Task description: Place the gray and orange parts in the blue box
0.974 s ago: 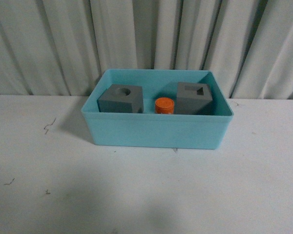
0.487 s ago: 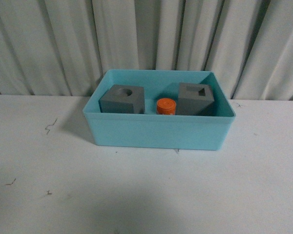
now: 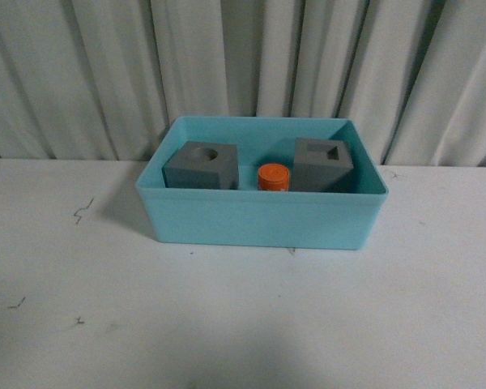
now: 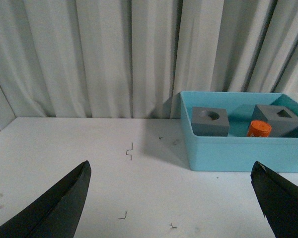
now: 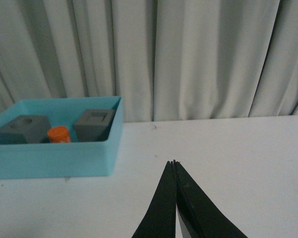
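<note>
Already sorted, both gray cubes (image 3: 201, 164) (image 3: 322, 164) and the orange cylinder (image 3: 272, 177) sit inside the blue box (image 3: 259, 220), so the left gripper (image 4: 171, 198) waits wide open and empty, the right gripper (image 5: 175, 163) pinched closed on nothing, both well clear

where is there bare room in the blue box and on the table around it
Crowded: the back of the box, where the round-hole cube, orange cylinder and square-hole cube stand in a row. Free: the table in front of the box and on both sides.
</note>
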